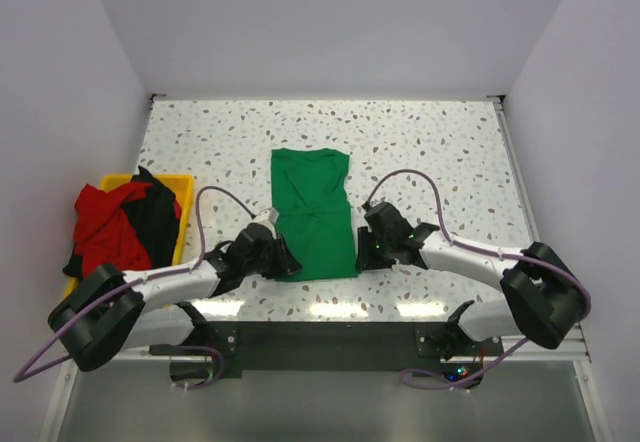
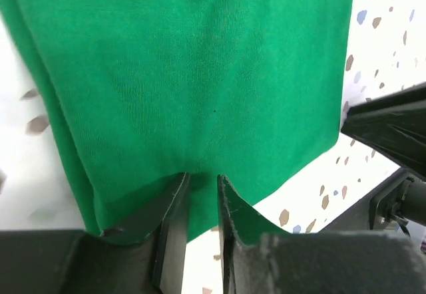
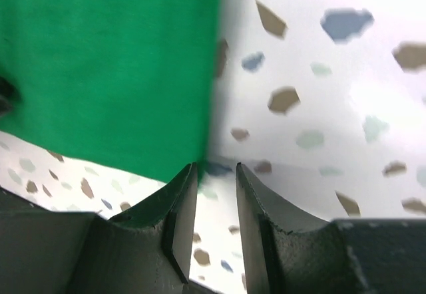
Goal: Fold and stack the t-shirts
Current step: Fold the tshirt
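A bright green t-shirt (image 1: 312, 212) lies folded into a long strip in the middle of the table, its hem toward the arms. My left gripper (image 1: 288, 260) sits low at the hem's left corner. In the left wrist view its jaws (image 2: 203, 176) stand narrowly open over the green cloth (image 2: 200, 74), with the hem edge crossing the gap. My right gripper (image 1: 362, 254) is at the hem's right corner. Seen from the right wrist, it (image 3: 216, 165) is narrowly open over bare table, its left fingertip (image 3: 190, 174) right at the corner of the shirt (image 3: 106, 61). A red t-shirt (image 1: 100, 222) and a black t-shirt (image 1: 155, 217) are heaped at the left.
The red and black shirts spill out of a yellow bin (image 1: 185, 187) at the table's left edge. White walls close in the speckled table (image 1: 440, 152) at the left, back and right. The right arm's dark body (image 2: 393, 131) shows at the right of the left wrist view.
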Robot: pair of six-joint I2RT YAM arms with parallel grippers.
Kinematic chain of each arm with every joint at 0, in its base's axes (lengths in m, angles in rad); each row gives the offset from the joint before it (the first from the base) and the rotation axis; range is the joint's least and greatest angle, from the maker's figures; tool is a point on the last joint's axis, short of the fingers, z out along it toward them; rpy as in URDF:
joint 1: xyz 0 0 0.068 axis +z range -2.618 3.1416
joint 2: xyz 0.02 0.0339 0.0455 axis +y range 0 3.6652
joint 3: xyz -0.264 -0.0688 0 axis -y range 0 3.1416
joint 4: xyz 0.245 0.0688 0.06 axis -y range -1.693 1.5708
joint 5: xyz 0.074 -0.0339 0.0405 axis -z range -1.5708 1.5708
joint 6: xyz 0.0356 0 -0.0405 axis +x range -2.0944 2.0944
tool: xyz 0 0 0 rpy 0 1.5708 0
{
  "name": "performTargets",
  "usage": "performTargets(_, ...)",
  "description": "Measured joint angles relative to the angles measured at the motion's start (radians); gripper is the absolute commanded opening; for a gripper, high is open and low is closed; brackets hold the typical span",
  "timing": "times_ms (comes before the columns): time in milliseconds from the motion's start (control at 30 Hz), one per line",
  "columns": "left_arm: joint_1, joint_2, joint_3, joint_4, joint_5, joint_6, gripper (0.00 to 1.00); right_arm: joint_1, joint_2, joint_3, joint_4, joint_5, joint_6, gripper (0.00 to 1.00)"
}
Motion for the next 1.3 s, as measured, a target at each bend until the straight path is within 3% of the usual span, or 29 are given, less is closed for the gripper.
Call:
performTargets(167, 0.000, -0.121, 0.015, -0.167, -0.051, -0.002, 0.36, 0.002, -0.068, 0.019, -0.098, 0.017, 0.005, 0.36)
performTargets(267, 0.010, -0.122, 0.101, -0.251, -0.096, 0.024, 0.36, 0.002, -0.056, 0.107, -0.137, 0.042, -0.007, 0.36)
performTargets(567, 0.220, 0.132, 0.386, -0.245, -0.137, 0.166, 0.27, 0.002, 0.228, 0.481, -0.091, 0.083, -0.064, 0.31)
performTargets(700, 0.245, 0.253, 0.449, -0.245, -0.150, 0.212, 0.25, 0.002, 0.337, 0.577, -0.082, 0.082, -0.073, 0.28)
performTargets(1300, 0.307, 0.372, 0.465, -0.230, -0.152, 0.237, 0.23, 0.002, 0.608, 0.739, -0.092, 0.095, -0.074, 0.27)
